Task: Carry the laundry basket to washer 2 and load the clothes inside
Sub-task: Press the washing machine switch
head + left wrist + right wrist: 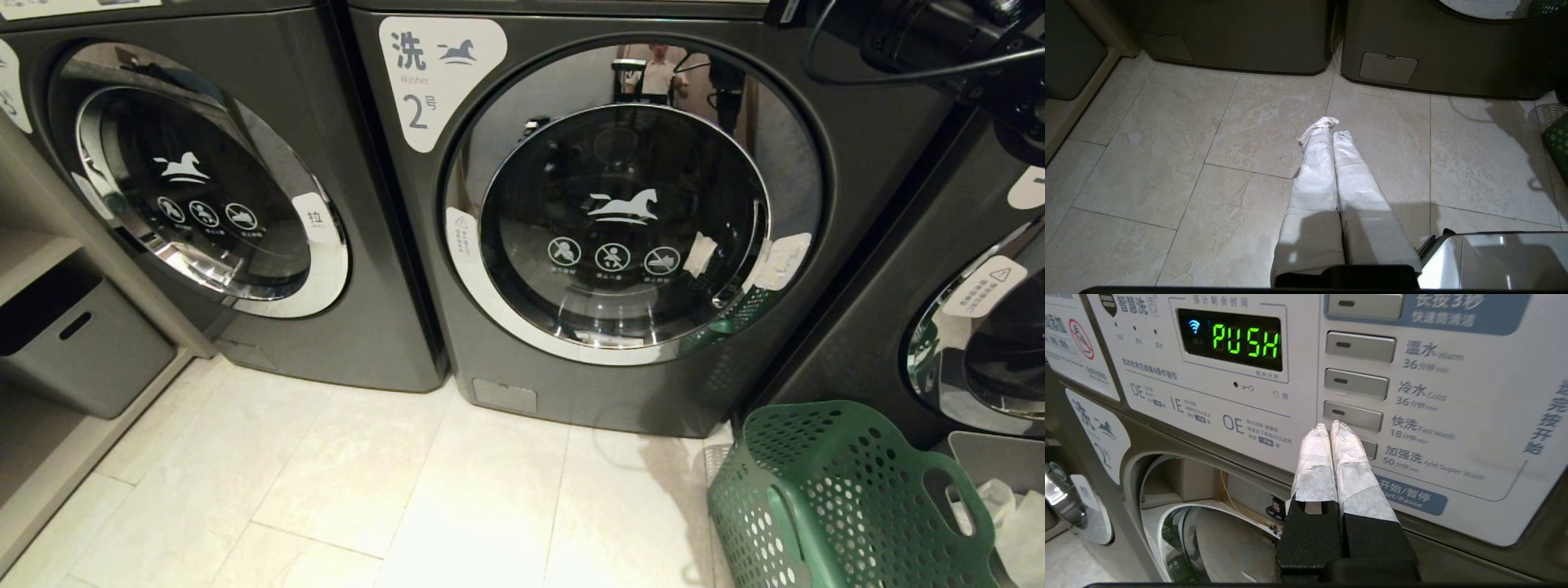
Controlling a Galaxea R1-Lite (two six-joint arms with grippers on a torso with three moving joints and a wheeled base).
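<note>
Your right gripper (1331,426), jaws clenched empty, points at washer 2's (620,229) fast-wash button (1352,415). Your left gripper (1331,126), also clenched empty, hangs over the floor before that washer. The green laundry basket (841,498) stands by its right corner.

Three front-loading washing machines stand side by side on the pale tiled floor (367,482). The dark grey washer marked 2 (620,220) occupies the middle, its round glass door (624,224) shut. A matching dark grey washer (204,188) stands to its left, and a third (971,327) to its right. Left of the row, a grey storage bin (77,343) sits in an open shelf unit (33,253). The green perforated plastic laundry basket (849,502) rests on the floor before the right-hand washer, just right of washer 2's lower right corner. A grey bin holding white items (1000,490) sits directly right of the basket.
</note>
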